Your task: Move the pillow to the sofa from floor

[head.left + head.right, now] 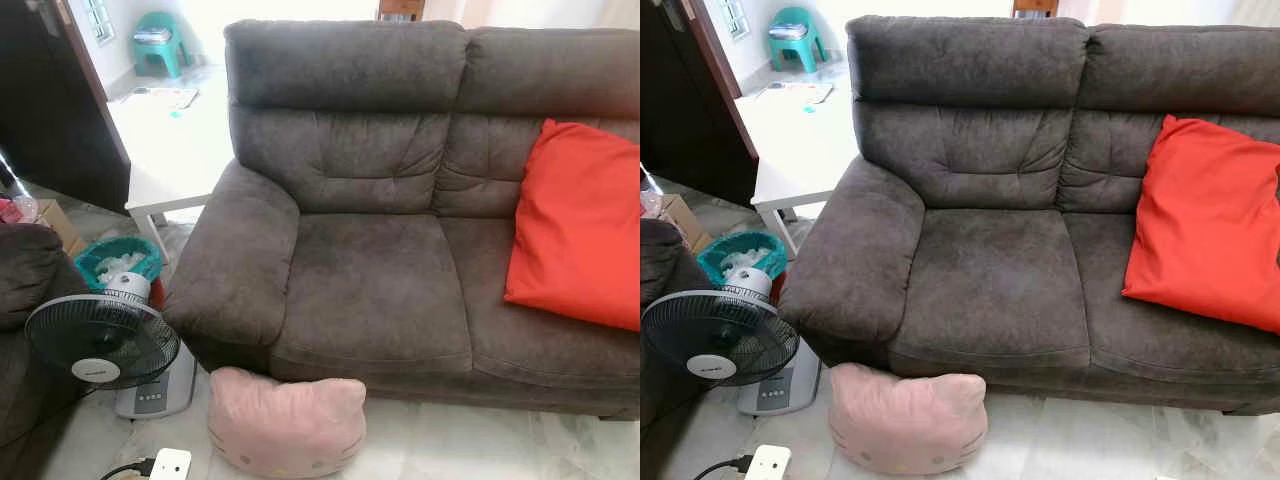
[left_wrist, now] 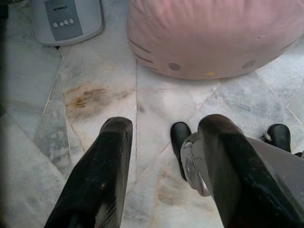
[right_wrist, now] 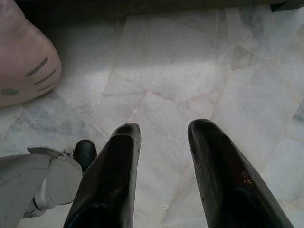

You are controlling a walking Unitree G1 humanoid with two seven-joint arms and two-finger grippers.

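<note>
Nearest the head camera, at the foot of the sofa (image 1: 370,250), lies a pink cat-face pillow (image 1: 287,424) on the pale marble floor (image 1: 480,445), its back touching the sofa's front edge below the left seat cushion. Just to its left stands a dark floor fan (image 1: 100,340) with a grey control base (image 1: 155,392) behind it, and a white power strip (image 1: 168,466) with a black plug lies on the tiles near the pillow's lower left corner.

On the right seat of the dark grey sofa an orange-red cushion (image 1: 580,225) leans against the backrest. Left of the sofa's armrest stands a white bench (image 1: 165,165), with a teal basket (image 1: 118,258) on the floor just beside its leg. Far back, a teal stool (image 1: 158,42) stands near the wall.

In the left wrist view the left pincer (image 2: 164,156) hangs over the tiles with its two black fingers spread apart and nothing between them; the pillow lies on the floor ahead of its tips, apart from them, with the fan's grey base off to one side. In the right wrist view the right pincer (image 3: 164,156) is likewise parted and holds nothing, over bare marble, with the pillow's whiskered edge (image 3: 23,61) off to the side.
</note>
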